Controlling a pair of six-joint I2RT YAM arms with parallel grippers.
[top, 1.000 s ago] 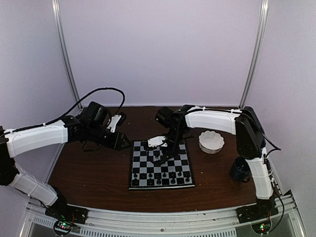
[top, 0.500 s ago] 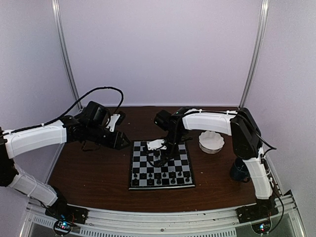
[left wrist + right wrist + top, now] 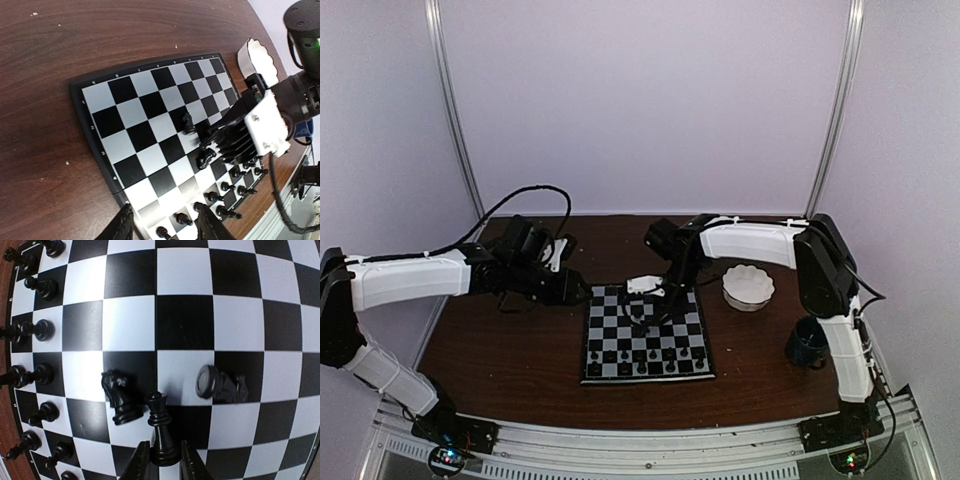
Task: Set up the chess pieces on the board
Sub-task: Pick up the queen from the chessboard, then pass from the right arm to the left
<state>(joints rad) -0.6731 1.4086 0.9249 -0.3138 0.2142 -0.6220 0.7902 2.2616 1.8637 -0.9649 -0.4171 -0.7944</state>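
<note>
Right gripper (image 3: 161,462): pinching the base of a tilted tall piece (image 3: 159,415) at mid-board.
Left gripper (image 3: 165,226): spread, holding nothing, by the board's edge.
Board (image 3: 185,315): flat on the table (image 3: 500,350).
Chess pieces (image 3: 44,330): ranked along one edge; toppled piece (image 3: 220,384) lies nearby.

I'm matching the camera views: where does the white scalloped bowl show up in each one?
Top external: white scalloped bowl, right of the chessboard.
Left wrist: bowl at the upper right, past the chessboard.
Right wrist: not in it.
Shared landmark: the chessboard, in all three.
</note>
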